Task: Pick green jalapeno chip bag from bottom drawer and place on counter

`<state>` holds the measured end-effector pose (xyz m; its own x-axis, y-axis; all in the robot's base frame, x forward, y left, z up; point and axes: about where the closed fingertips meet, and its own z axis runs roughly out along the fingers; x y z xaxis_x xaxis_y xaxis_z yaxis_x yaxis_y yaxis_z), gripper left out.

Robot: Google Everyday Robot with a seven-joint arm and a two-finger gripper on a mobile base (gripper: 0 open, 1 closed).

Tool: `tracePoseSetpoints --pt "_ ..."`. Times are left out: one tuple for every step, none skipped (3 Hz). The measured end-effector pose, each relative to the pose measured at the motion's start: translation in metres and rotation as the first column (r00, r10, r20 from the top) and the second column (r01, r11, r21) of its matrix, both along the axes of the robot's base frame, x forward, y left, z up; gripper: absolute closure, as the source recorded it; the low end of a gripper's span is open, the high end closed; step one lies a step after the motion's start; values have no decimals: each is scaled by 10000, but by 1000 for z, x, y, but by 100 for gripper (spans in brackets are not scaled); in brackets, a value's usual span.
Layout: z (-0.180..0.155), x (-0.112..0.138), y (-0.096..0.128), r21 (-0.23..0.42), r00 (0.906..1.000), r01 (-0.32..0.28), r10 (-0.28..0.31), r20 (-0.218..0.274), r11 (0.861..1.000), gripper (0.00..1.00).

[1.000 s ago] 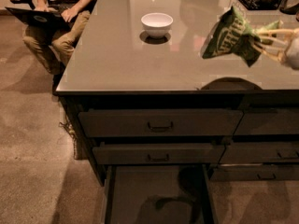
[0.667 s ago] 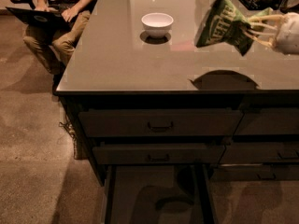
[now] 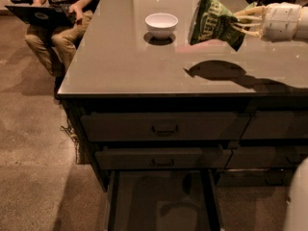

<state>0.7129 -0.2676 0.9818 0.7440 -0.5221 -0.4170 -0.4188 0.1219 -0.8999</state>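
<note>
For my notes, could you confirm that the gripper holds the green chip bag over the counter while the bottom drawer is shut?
No: the camera view shows the bottom drawer open; the gripper does hold the chip bag over the counter.

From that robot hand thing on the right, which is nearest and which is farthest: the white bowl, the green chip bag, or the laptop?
The gripper hangs over the counter on its right side.
1. green jalapeno chip bag: clamped in its jaws, just to the left.
2. white bowl: on the counter, further left.
3. laptop: on a person's lap, far left.
</note>
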Motion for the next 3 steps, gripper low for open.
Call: tracePoseSetpoints --pt "-10 13 11 -181 9992 -167 160 -361 9997 50" --pt "-10 22 28 -231 9968 -418 401 -689 9989 11" --pt "-9 24 31 -205 9960 -488 471 -754 9986 0"
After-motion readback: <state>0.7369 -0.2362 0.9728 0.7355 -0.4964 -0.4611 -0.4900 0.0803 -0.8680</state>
